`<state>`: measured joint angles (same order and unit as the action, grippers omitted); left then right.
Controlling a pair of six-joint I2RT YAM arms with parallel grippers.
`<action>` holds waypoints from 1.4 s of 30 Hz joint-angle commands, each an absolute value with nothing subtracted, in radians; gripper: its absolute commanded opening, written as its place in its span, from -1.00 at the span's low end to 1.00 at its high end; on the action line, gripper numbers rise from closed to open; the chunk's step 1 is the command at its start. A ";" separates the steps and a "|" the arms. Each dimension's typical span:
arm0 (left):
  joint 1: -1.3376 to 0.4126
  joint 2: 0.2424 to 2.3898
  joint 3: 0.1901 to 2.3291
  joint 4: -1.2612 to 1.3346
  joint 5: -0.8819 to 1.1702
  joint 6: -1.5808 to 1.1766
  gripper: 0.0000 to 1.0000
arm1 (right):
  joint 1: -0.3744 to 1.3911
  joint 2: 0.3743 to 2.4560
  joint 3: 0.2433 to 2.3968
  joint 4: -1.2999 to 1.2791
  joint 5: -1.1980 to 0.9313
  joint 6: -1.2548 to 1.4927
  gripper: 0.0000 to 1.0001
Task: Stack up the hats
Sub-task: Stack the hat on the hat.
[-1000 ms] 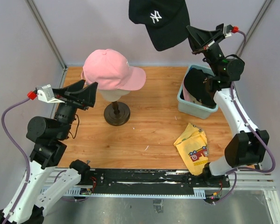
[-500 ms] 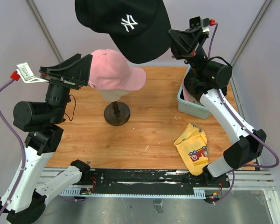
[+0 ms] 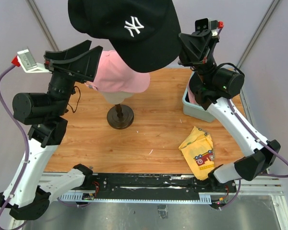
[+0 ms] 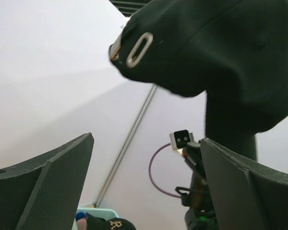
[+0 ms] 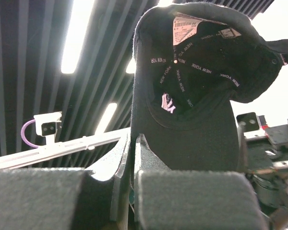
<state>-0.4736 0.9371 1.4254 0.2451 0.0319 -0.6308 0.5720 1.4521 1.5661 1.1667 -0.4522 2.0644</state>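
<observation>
Black cap (image 3: 105, 19) | white NY logo (image 3: 133, 26), "NEW YORK" inside | right jaws clamp brim (image 5: 192, 139) | left jaws wide

From where I stand, a pink fabric baseball cap (image 3: 127, 80) sits on the cream mannequin head on a dark stand (image 3: 120, 116), left of centre on the wooden tabletop (image 3: 153, 129). A black fabric baseball cap with a white logo (image 3: 129, 28) hangs above it, its brim in the right end effector (image 3: 183, 48), with the left end effector (image 3: 95, 55) just to the pink cap's left. A teal plastic bin (image 3: 194, 110) stands at the right rear, and a crumpled yellow cloth with red print (image 3: 199, 151) lies in front of it.
</observation>
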 commanded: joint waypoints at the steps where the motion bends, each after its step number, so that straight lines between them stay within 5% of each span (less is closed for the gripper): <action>1: -0.468 0.951 1.397 0.332 0.102 -0.549 0.97 | 0.612 1.395 1.627 1.150 -0.401 2.066 -0.99; 21: -0.469 1.050 1.301 0.876 -0.026 -0.409 0.87 | 0.768 1.321 1.505 1.076 -0.317 1.957 -0.99; 42: -0.469 1.068 1.321 0.921 -0.049 -0.348 0.78 | 0.785 1.279 1.399 1.112 -0.313 1.976 -0.99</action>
